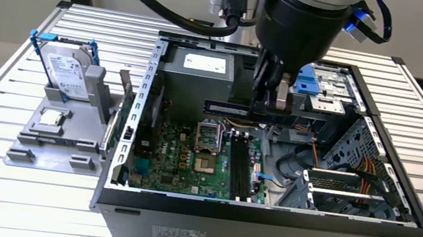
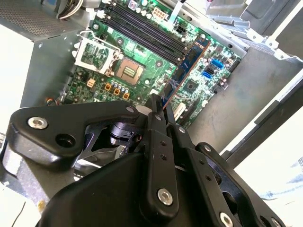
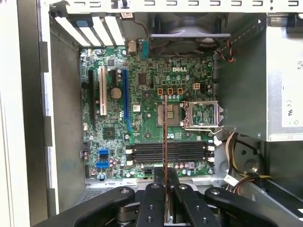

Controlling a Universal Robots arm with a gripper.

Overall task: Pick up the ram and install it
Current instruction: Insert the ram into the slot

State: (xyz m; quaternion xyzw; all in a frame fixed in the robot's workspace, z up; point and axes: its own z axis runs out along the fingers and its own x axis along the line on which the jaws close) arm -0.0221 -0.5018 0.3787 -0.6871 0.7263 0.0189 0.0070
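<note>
My gripper (image 1: 271, 109) is shut on the ram (image 1: 233, 109), a thin blue-green stick held level above the open computer case. In the second wrist view the ram (image 2: 187, 66) reaches out from the gripper (image 2: 161, 108) over the green motherboard (image 2: 142, 71). The first wrist view has the ram (image 3: 164, 137) edge-on as a thin line rising from the gripper (image 3: 165, 178), crossing the long black memory slots (image 3: 189, 152). In the exterior view those slots (image 1: 242, 168) lie below the ram, with a clear gap between them.
The case walls (image 1: 135, 115) ring the motherboard. A silver power supply (image 1: 196, 77) stands behind the processor socket (image 1: 211, 136). Cables and a drive cage (image 1: 350, 172) fill the exterior view's right. A silver hard drive (image 1: 68, 70) with blue rails stands on a grey holder outside the case.
</note>
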